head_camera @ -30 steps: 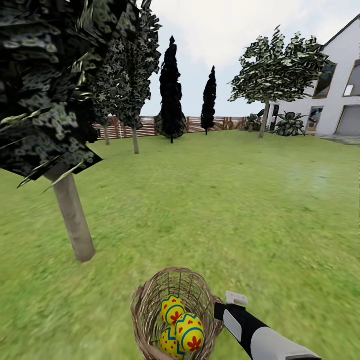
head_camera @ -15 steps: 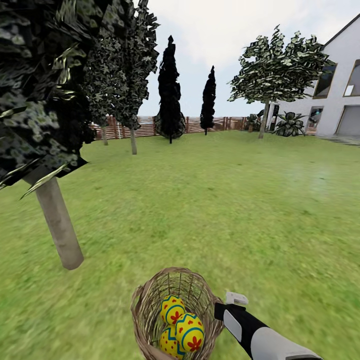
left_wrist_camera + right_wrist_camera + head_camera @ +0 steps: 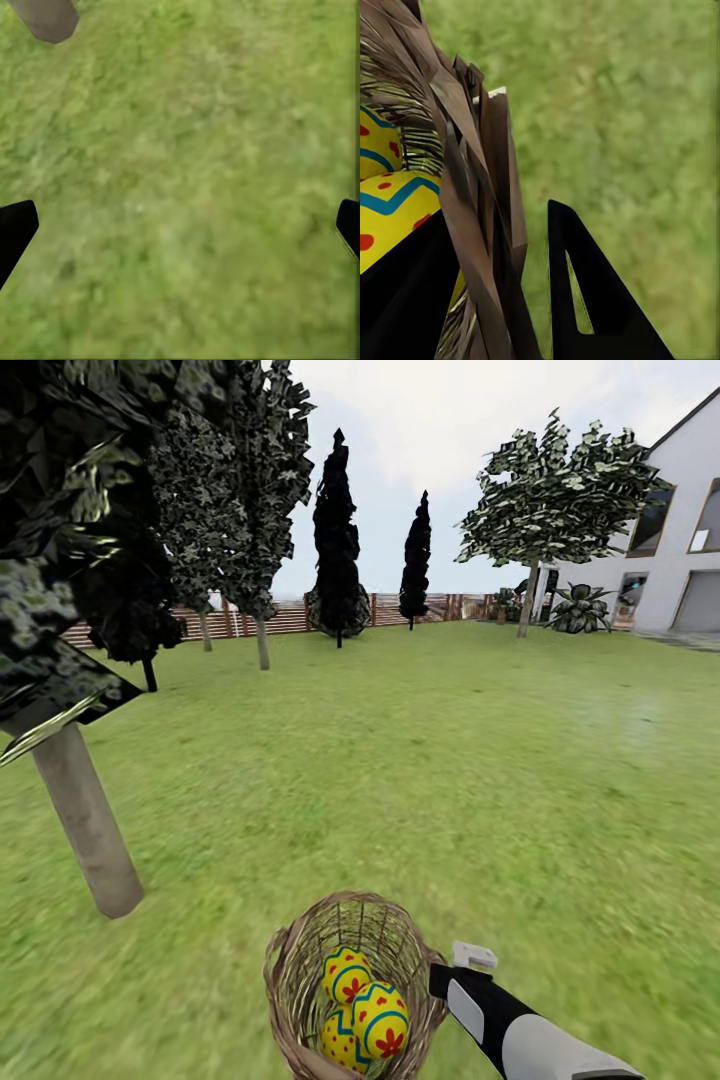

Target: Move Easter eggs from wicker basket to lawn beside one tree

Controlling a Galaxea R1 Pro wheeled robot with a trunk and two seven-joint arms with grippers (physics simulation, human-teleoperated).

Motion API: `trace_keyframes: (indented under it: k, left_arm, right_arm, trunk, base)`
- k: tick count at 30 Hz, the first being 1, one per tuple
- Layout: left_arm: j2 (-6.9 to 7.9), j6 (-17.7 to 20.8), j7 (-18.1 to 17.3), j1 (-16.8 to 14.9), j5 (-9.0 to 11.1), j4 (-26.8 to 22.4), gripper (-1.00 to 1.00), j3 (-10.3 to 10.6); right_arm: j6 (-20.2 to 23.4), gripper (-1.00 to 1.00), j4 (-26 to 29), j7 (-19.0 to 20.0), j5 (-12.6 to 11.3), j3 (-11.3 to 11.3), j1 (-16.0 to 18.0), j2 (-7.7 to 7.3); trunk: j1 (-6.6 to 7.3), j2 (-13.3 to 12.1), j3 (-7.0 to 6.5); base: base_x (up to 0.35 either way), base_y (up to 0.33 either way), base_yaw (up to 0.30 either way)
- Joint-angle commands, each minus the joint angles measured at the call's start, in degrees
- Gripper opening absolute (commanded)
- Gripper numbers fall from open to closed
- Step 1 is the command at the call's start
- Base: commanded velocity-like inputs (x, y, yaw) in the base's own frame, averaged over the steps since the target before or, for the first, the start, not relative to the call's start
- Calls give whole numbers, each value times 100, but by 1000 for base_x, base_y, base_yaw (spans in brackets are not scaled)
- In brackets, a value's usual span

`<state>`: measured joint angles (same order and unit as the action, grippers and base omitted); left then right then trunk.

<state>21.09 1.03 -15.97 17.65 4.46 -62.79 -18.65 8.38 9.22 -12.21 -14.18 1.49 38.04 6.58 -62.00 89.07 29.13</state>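
Observation:
The brown wicker basket (image 3: 292, 960) hangs low in the head view, just above the lawn (image 3: 450, 760). Three yellow Easter eggs (image 3: 347, 973) (image 3: 380, 1020) (image 3: 338, 1046) with red flowers and blue zigzags lie inside it. My right gripper (image 3: 441, 980) is shut on the basket's rim (image 3: 472, 150), one finger inside beside an egg (image 3: 390, 217) and one outside. My left gripper (image 3: 180, 225) is open over bare grass, its fingers (image 3: 15, 229) wide apart. A pale-trunked tree (image 3: 88, 825) stands close at the left, and its trunk base (image 3: 46, 15) also shows in the left wrist view.
More pale-trunked trees (image 3: 262, 640) (image 3: 530, 500) and three black cypress-like trees (image 3: 337, 540) stand farther off. A brown slat fence (image 3: 290, 615) closes the back. A white house (image 3: 690, 540) is at the far right. Open grass stretches ahead and to the right.
The whole view has shifted: the near trunk has slid left and lower in the picture, so the camera has moved. The basket, eggs and right arm keep their place in the view.

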Motion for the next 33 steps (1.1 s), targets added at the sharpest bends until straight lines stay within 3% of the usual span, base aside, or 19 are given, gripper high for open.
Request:
trace_keyframes:
  k: [1, 7, 26, 33]
  left_arm:
    - [0, 11, -29, 2, 46, -5, 100, -7]
    - [0, 11, -29, 2, 46, 2, 100, -7]
    - [0, 57, -47, 6, 54, -251, 100, -4]
    - [-83, 28, -47, 19, 50, -347, 100, -6]
  right_arm:
    - [32, -100, 19, -27, -41, -9, 1, 2]
    - [32, -100, 19, -27, -41, -9, 1, -3]
    - [-63, -100, 38, -21, -41, -5, 1, -34]
    - [-100, -100, 31, 283, -41, 3, 1, -21]
  trunk:
    - [-3, 3, 5]
    - [-3, 3, 5]
    - [-3, 3, 5]
    - [-3, 3, 5]
  base:
    - [256, -170, 17]
    - [256, -170, 158]
    - [257, -171, 5]
    - [260, -181, 61]
